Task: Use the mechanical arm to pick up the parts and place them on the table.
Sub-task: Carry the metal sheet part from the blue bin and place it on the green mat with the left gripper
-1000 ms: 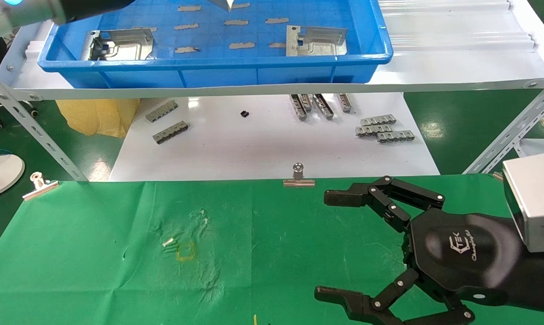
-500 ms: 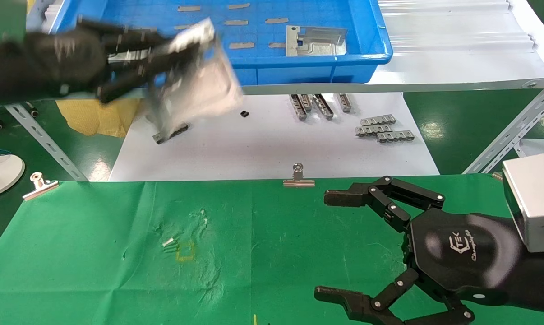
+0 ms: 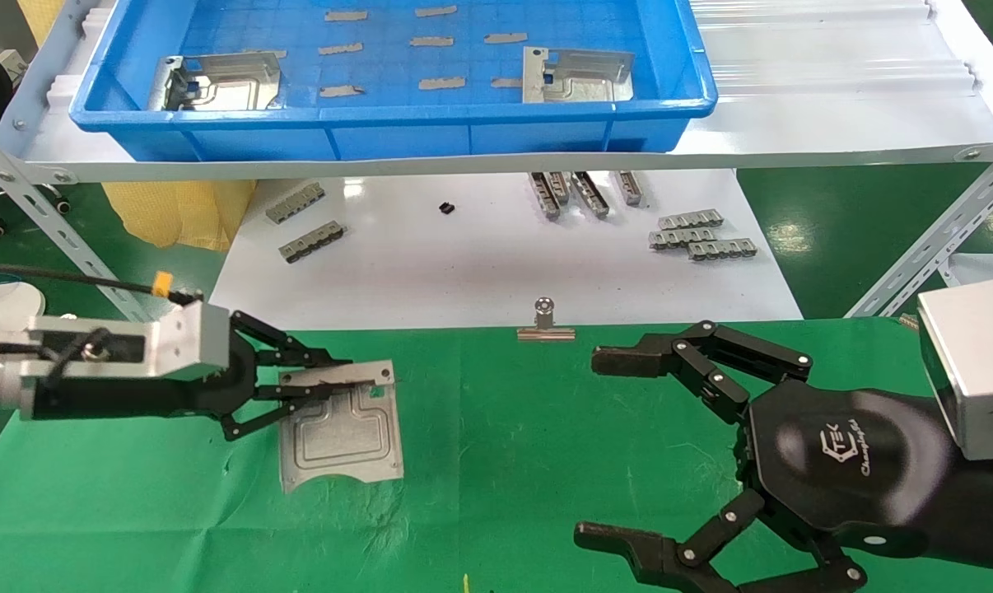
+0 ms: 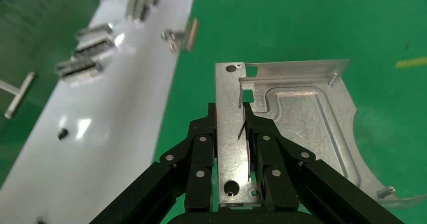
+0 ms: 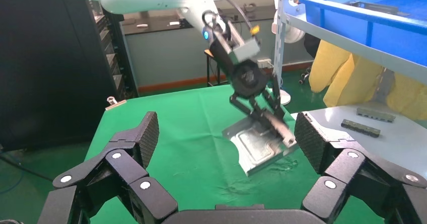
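Gripping the bent far edge of a silver part (image 3: 340,428), the left gripper (image 3: 332,380) reaches in from nine o'clock of the head view, low over the green table (image 3: 529,428). Its two black fingers (image 4: 201,153) are clenched on the upright flange, one on each side, as the left wrist view shows. The plate itself lies tilted: its near edge hangs above the cloth while the held edge is lifted slightly, toward twelve o'clock. In the right wrist view the same part (image 5: 259,148) slopes down from the left gripper (image 5: 274,121) above the green surface.

The right gripper (image 3: 612,449) sits parked at about four o'clock of the head view, above the cloth, its fingers spread wide and grasping nothing.

At twelve o'clock, a blue tray (image 3: 398,115) stands on a white shelf (image 3: 834,99). Two more parts lie in it: one (image 3: 216,82) at its left end, another (image 3: 575,76) toward its right end, with small grey scraps (image 3: 440,82) between them. Below the shelf, on the white tabletop (image 3: 480,263), small grey notched strips (image 3: 698,235) lie in groups. A silver binder clip (image 3: 544,321) pins the cloth's far edge.
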